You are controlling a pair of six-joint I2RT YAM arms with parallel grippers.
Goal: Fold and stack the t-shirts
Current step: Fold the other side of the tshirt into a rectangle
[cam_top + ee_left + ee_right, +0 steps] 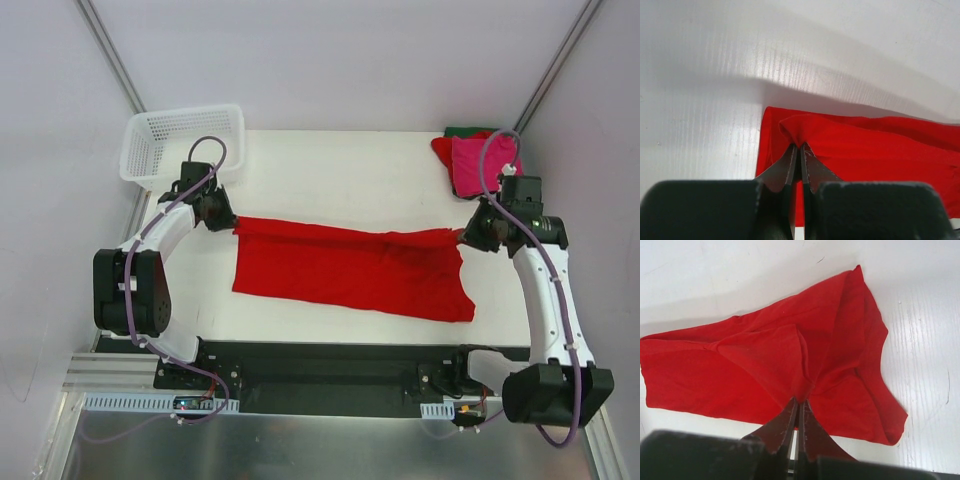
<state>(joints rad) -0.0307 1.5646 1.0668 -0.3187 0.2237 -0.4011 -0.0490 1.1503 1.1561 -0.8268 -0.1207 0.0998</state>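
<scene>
A bright red t-shirt lies stretched across the middle of the table as a long band. My left gripper is shut on its far left corner, and the pinched cloth bunches at the fingertips. My right gripper is shut on the far right corner, where red folds fan out from the tips. At the back right, a magenta-pink t-shirt lies on a red one and a dark green one.
A white mesh basket stands at the back left corner, just behind the left arm. The white table shows bare between the red t-shirt and the back wall. A black rail runs along the near edge.
</scene>
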